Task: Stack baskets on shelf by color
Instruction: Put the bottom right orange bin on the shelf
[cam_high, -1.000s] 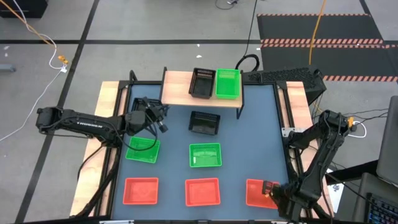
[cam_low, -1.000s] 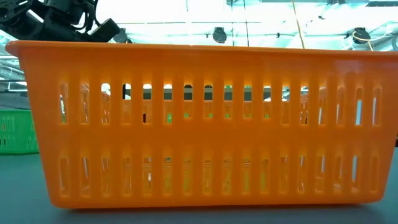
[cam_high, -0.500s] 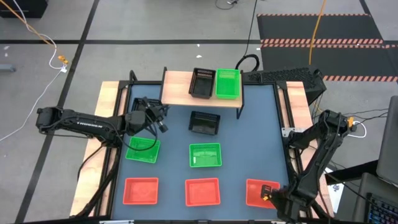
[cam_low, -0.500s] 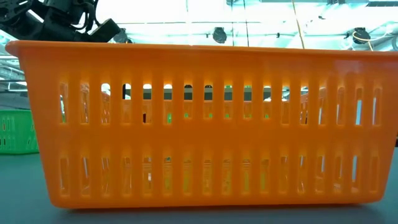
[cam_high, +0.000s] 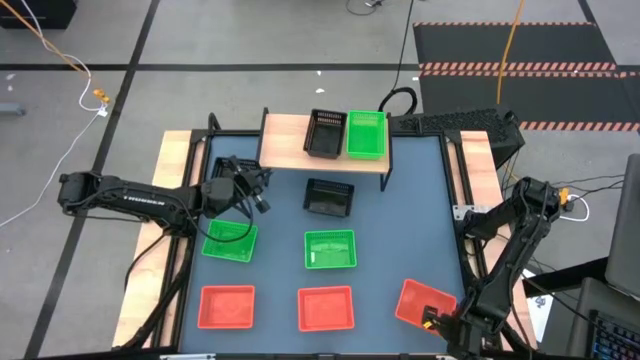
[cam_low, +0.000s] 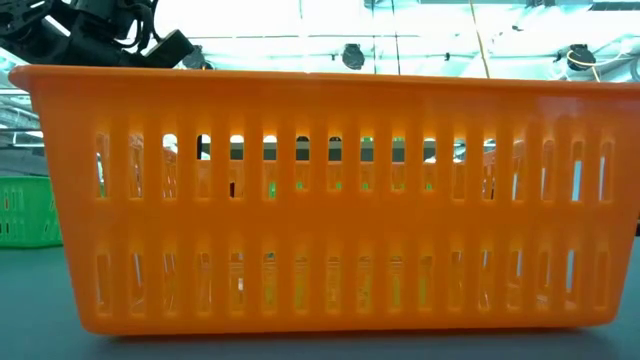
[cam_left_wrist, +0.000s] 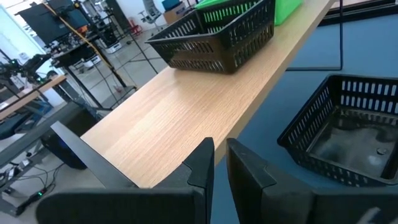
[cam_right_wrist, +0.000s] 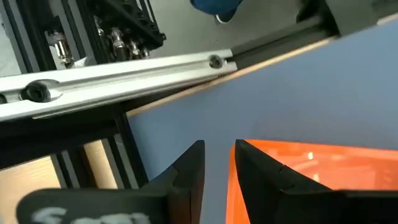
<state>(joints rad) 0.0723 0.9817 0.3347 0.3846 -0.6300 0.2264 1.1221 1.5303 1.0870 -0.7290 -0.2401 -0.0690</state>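
The wooden shelf (cam_high: 290, 145) at the far edge carries a black basket (cam_high: 325, 132) and a green basket (cam_high: 366, 134). On the table stand two more black baskets (cam_high: 328, 197), two green baskets (cam_high: 230, 240) (cam_high: 330, 249) and three red baskets (cam_high: 226, 306) (cam_high: 326, 308) (cam_high: 422, 300). My right gripper (cam_high: 432, 321) is shut on the right-hand red basket at the near right corner. My left gripper (cam_left_wrist: 219, 163) hovers by the shelf's left end, its fingers nearly together with nothing between them. My right gripper holds the red basket's rim (cam_right_wrist: 231, 186) at its near end, with one finger inside the basket and one outside. The fingers slant steeply down from the table's near side. The basket sits askew to the other red ones; whether it is off the table I cannot tell.
The shelf's left third (cam_left_wrist: 161, 124) is bare wood. The middle red basket (cam_low: 320, 200) fills the low view, with a green basket (cam_low: 20, 210) behind it. The table's metal frame rail (cam_right_wrist: 124, 68) runs close beyond my right gripper.
My right gripper has gone a little toward the table's near edge and tipped further downward. The right-hand red basket has turned about with it: it stood square to the table edge and now sits askew. The left arm has kept still.
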